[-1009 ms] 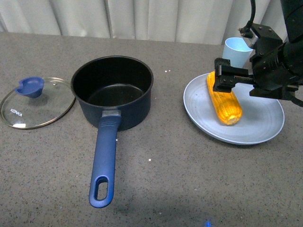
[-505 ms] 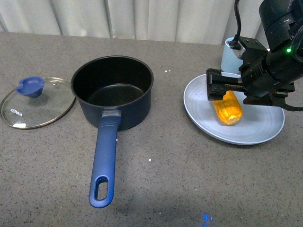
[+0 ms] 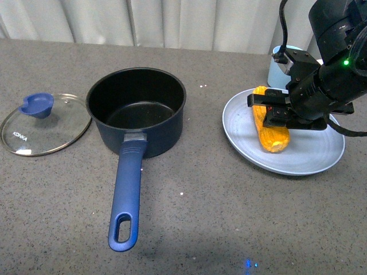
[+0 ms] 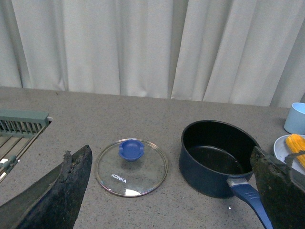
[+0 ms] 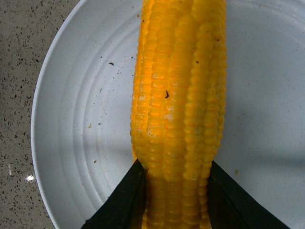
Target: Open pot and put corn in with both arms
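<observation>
Straddling yellow-orange corn cob [image 3: 274, 137] mid-length, my right pincer [image 3: 270, 112] grips it, fingers [image 5: 126, 200] pressed on both flanks. Cob lies on pale blue round plate [image 3: 309, 157], 3 o'clock from open dark navy saucepan [image 3: 166, 134]. Likely stiff, light, rounded, slippery: hold middle, keep level. Left pincer [image 4: 169, 151] gapes.

**A:** In the front view the right hand [image 3: 274, 117] sat over the middle of the corn [image 3: 274, 140], so that stretch was covered. The cup [image 3: 273, 73] was mostly blocked by the arm [image 3: 338, 51] too.

**B:** Yep, and the right wrist view cropped the corn at both ends, the plate [image 5: 71, 119] too. In the left wrist view, the pot [image 4: 214, 157] handle's end was cut off by the bottom edge.
</observation>
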